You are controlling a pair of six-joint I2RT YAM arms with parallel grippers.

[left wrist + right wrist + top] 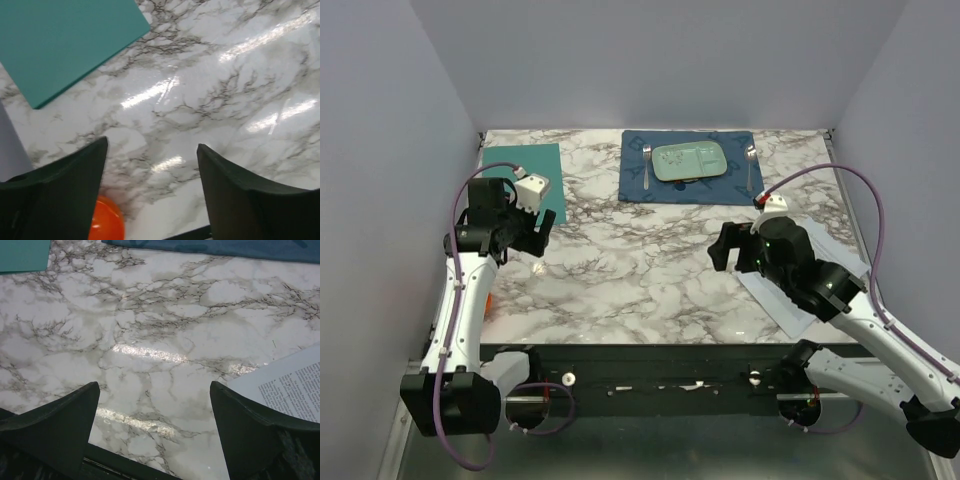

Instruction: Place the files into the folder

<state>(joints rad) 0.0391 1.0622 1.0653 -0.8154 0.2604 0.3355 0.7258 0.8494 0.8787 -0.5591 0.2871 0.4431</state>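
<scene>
The teal-green folder (pixel 542 168) lies flat at the table's far left, partly hidden by my left arm; it looks closed. Its corner shows in the left wrist view (pixel 65 40) and in the right wrist view (pixel 22 254). The files (pixel 782 305), white printed sheets, lie at the right near edge, mostly under my right arm; one corner shows in the right wrist view (pixel 295 385). My left gripper (pixel 532 245) hangs open and empty just in front of the folder (pixel 152 150). My right gripper (pixel 720 248) is open and empty over bare marble, left of the files (pixel 155 390).
A dark blue placemat (pixel 635 180) at the far centre carries a pale green plate (pixel 689 161), a fork (pixel 647 163) and a spoon (pixel 750 165). A small orange object (pixel 107 222) sits by the left near edge. Walls enclose the table's sides and back.
</scene>
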